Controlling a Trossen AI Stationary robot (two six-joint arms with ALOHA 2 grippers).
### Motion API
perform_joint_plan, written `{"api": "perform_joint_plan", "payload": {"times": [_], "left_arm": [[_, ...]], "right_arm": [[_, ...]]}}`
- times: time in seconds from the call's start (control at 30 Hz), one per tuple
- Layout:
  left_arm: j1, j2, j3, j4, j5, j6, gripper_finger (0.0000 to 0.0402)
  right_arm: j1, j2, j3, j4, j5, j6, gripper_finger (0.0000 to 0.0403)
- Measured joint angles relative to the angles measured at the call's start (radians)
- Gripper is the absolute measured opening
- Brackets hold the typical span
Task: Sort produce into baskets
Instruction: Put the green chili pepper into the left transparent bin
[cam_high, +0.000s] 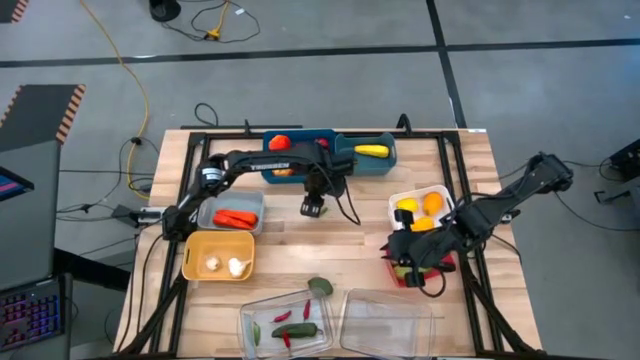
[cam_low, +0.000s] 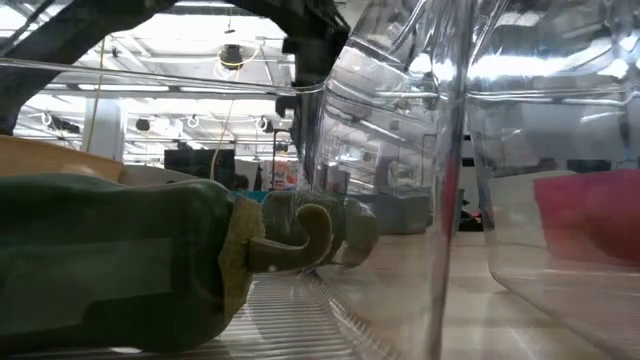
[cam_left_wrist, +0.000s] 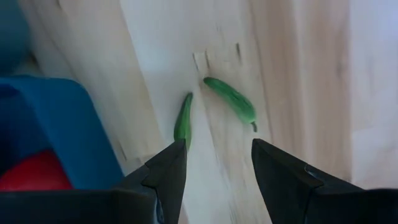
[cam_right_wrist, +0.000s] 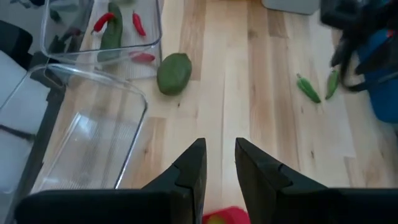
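The left gripper (cam_high: 313, 208) hovers just above centre in the high view, over bare wood right below the two teal plastic bins (cam_high: 300, 158) at the table's top edge. Its fingers (cam_left_wrist: 163, 177) are spread apart with nothing between them, and two small green toy chili peppers (cam_left_wrist: 231, 101) lie loose on the boards directly past its tips, beside a teal bin's corner.

The right gripper (cam_high: 420, 250) sits at centre right, over the magenta-red bin (cam_high: 402, 272) and just below the white bin (cam_high: 396, 204) holding yellow and orange fruit. Its fingers (cam_right_wrist: 186, 171) stand close together with a narrow gap, gripping nothing.

At the left, a grey bin (cam_high: 206, 213) holds red pieces and a tan-yellow bin (cam_high: 192, 253) below it holds white ones. Along the bottom edge stand two clear plastic trays: the left tray (cam_high: 247, 318) carries red and green peppers, the right tray (cam_high: 420, 322) shows nothing inside. A round green avocado-like toy (cam_high: 320, 286) rests on the wood just beside the left tray's upper corner.

The widest open strip of wooden table (cam_high: 340, 245) runs across the middle, between the bins above and the trays below.
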Motion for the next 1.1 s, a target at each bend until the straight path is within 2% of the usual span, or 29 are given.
{"api": "perform_joint_plan", "payload": {"times": [0.23,0.47,0.73,0.93,1.1], "left_arm": [[0.002,0.056,-0.001,0.008,-0.011,0.002,0.0168],[0.002,0.069,-0.001,0.039,-0.076,-0.013,0.0168],[-0.003,0.117,-0.002,0.070,-0.088,-0.017,0.0168],[-0.002,0.138,-0.003,0.090,-0.139,-0.014,0.0168],[-0.002,0.136,-0.002,0.115,-0.150,-0.036,0.0153]], "right_arm": [[-0.020,-0.012,0.000,0.002,0.002,-0.027,0.0111],[-0.038,-0.012,0.000,0.003,0.002,-0.032,0.0111],[-0.037,-0.012,0.000,0.004,0.001,-0.046,0.0111],[-0.037,-0.012,-0.001,0.003,0.001,-0.048,0.0111],[-0.037,-0.012,-0.001,0.003,0.000,-0.054,0.0111]]}}
